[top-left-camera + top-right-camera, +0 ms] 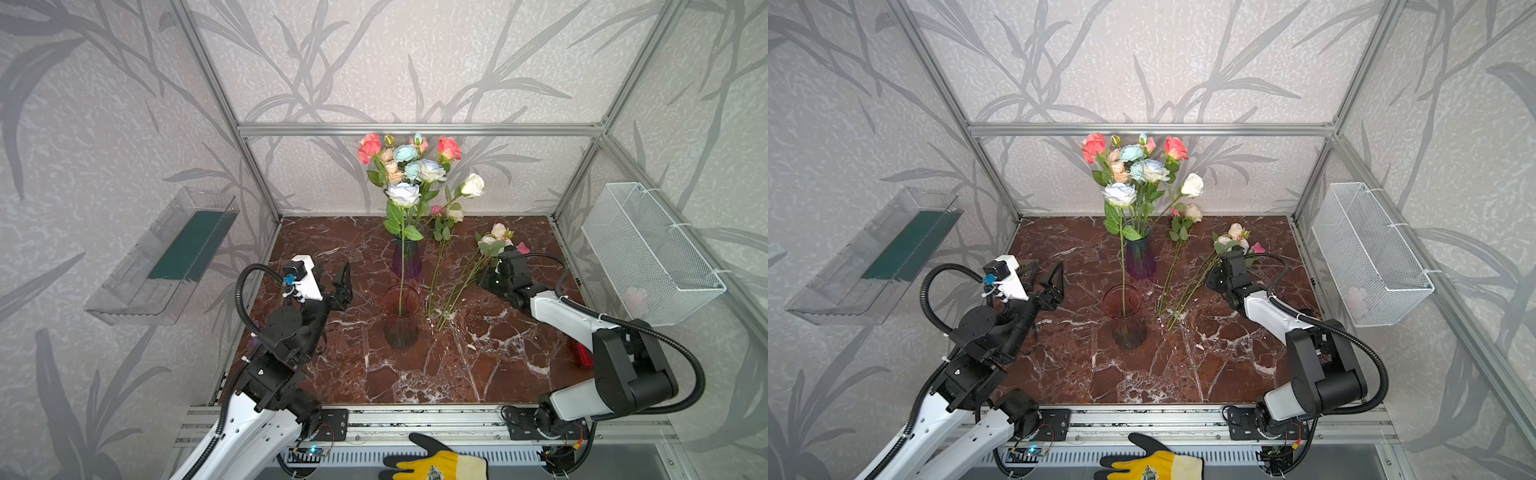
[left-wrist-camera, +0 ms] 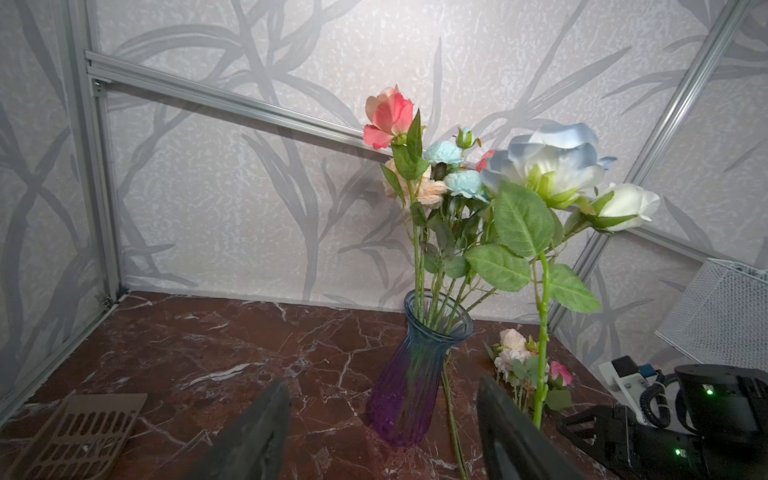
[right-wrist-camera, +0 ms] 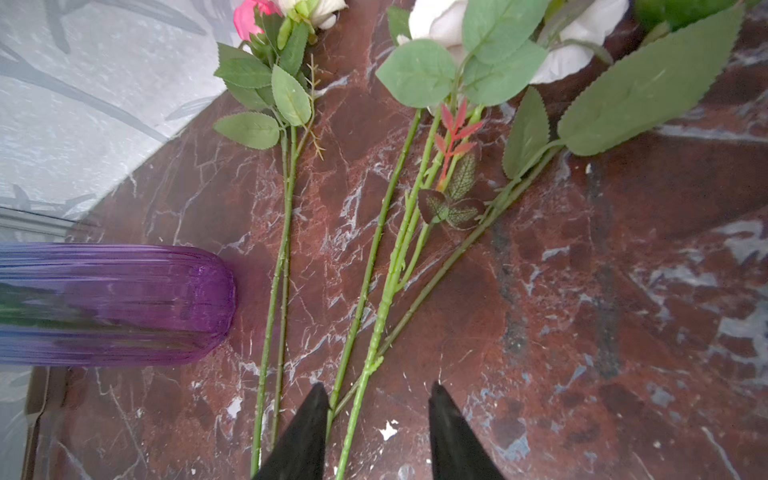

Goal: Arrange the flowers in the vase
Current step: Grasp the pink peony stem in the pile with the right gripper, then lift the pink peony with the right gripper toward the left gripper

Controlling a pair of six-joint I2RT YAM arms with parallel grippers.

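Surface (image 1: pixel 332 374) bare on near side: open passage. Centre blocked by purple vase (image 1: pixel 407 262) with clear vase (image 1: pixel 401 328) just nearer; loose stems (image 1: pixel 457 299) crowd the right.

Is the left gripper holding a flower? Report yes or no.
No, the left gripper shows open jaws in its wrist view, nothing between them.

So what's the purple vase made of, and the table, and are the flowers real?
Purple vase: looks like tinted glass, glossy and ribbed; stems show through it. Tabletop: reddish-brown with white veins like polished marble, possibly a printed sheet. Flowers: probably fake; stems look like moulded plastic, leaves like cloth.
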